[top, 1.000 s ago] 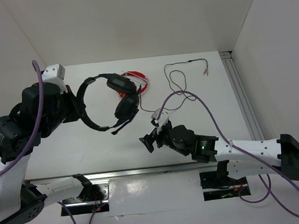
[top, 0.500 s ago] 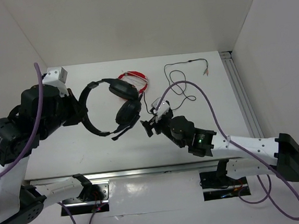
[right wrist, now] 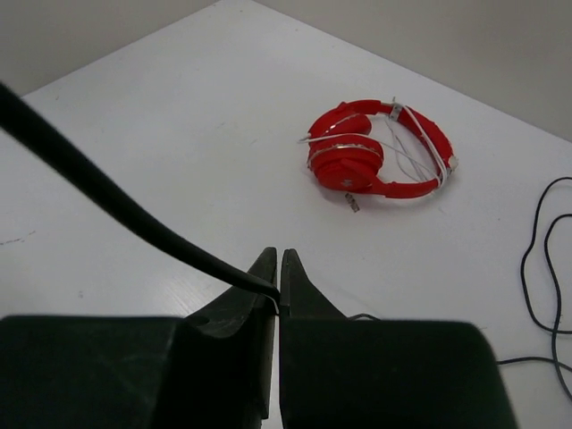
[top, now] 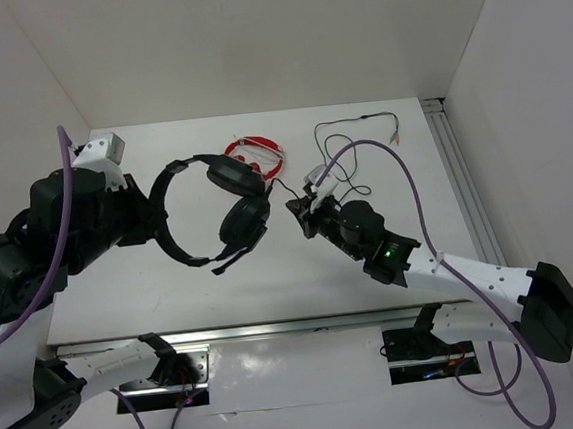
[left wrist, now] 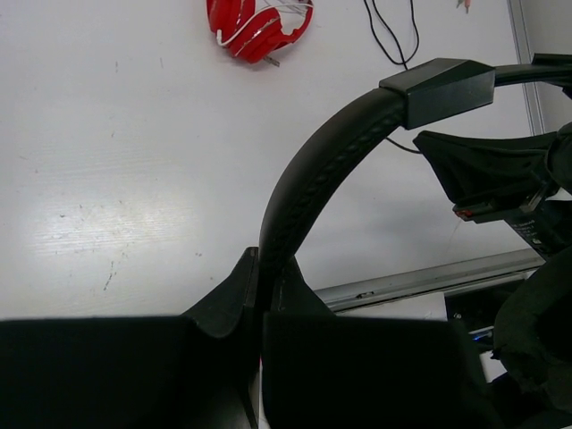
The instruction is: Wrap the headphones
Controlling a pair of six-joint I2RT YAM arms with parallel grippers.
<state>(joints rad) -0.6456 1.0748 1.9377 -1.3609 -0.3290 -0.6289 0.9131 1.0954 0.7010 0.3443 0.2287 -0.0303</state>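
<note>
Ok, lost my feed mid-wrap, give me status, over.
Left gripper shut on headband of black headphones, held off the table. Right gripper shut on its cable. Red headphones lie beyond, apart from both.

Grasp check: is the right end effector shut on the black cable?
Yes, the right end effector is pinched shut with the black cable between its tips.
</note>
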